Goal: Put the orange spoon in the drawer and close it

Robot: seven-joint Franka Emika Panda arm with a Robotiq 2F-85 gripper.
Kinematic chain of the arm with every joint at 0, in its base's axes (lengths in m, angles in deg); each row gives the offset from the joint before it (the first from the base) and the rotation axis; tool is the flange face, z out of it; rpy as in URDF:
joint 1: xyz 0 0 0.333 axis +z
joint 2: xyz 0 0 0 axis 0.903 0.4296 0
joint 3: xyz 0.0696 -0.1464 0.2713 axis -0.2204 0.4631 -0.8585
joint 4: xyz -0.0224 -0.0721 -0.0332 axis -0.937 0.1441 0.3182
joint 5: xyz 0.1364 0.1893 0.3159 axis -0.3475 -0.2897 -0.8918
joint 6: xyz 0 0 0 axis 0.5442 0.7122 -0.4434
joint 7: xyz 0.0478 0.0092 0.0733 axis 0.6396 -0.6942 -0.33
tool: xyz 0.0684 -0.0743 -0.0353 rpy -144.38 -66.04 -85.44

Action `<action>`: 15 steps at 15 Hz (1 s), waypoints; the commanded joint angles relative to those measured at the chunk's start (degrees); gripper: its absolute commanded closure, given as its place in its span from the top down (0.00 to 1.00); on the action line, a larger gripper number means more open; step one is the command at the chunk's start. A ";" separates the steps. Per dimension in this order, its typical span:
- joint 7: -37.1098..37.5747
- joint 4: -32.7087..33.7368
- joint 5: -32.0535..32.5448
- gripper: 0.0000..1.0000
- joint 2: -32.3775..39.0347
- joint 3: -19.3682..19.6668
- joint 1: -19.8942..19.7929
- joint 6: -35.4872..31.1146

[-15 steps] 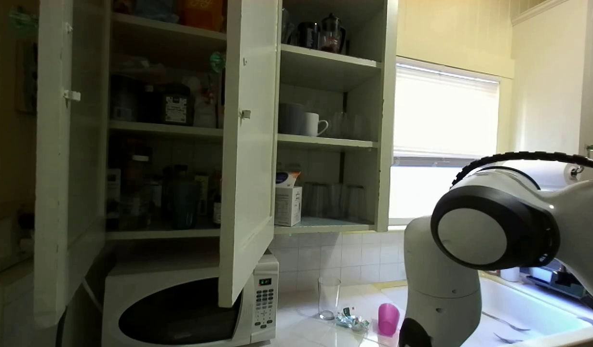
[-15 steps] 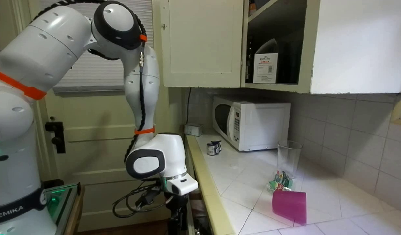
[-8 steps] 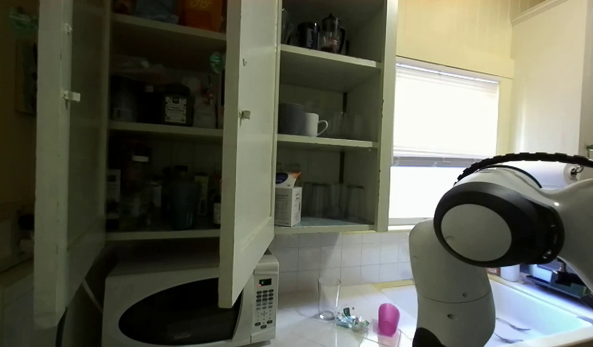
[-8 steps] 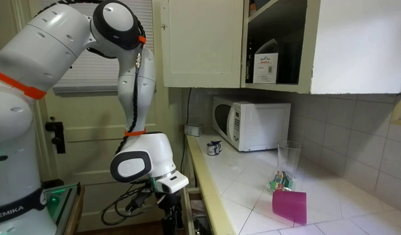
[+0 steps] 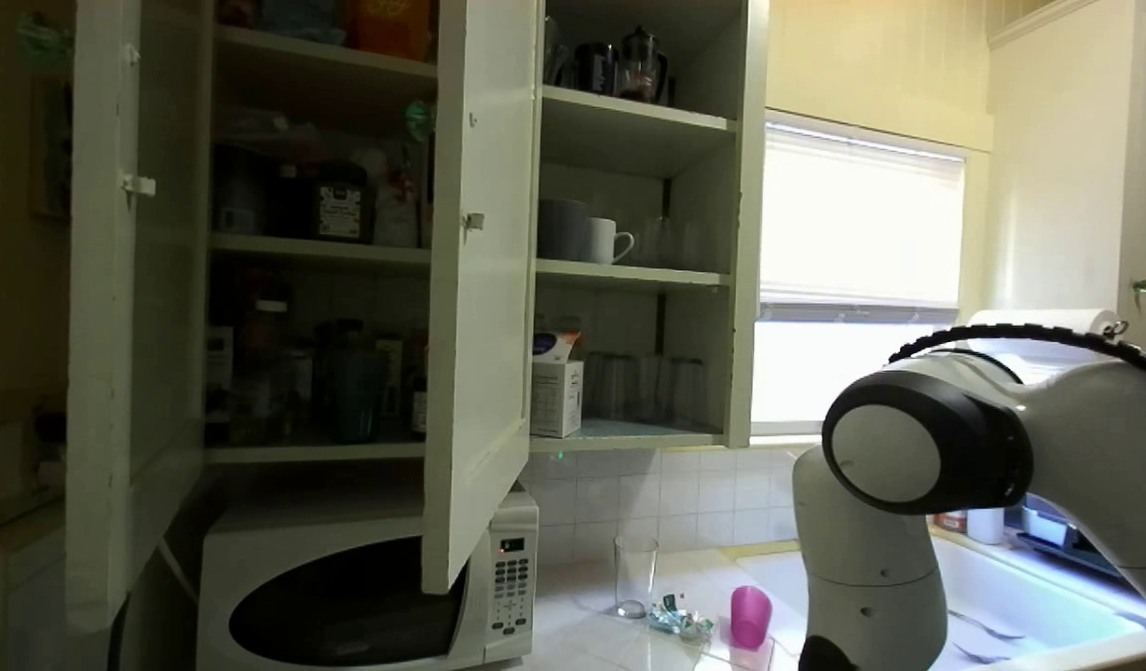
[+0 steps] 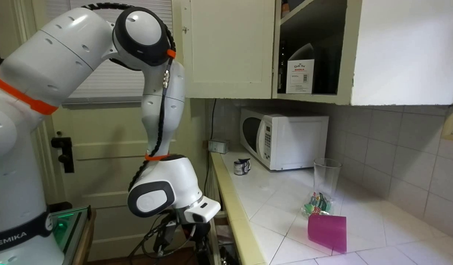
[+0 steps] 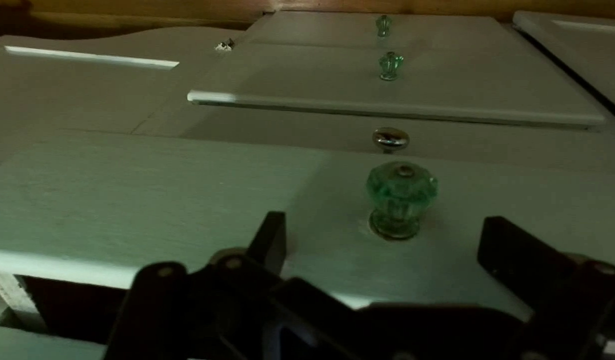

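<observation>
In the wrist view, the end effector [image 7: 382, 242] is spread wide, grasping nothing, near the green glass knob [image 7: 402, 192] on the drawer [image 7: 137, 200]. In an exterior view, the drawer stands pulled out beneath the counter [image 6: 267, 228]. In an exterior view, a pink cup [image 5: 750, 619] sits on the counter.

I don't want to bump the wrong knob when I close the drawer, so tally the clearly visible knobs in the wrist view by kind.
Green glass knobs: 3
Shiny metal knob: 1
Total: 4
Not counted: a small fitting at upper left, too unclear to name.
</observation>
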 commanded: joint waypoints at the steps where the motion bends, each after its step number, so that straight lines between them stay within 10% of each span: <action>1: -2.62 5.77 0.23 1.00 4.08 -0.11 -2.85 -2.27; 9: -1.51 12.29 -11.59 1.00 6.31 3.79 5.09 0.57; 11: -3.39 10.46 -17.62 1.00 7.09 8.02 13.43 5.71; 15: -3.68 -0.57 -10.57 1.00 -1.31 4.82 11.06 4.47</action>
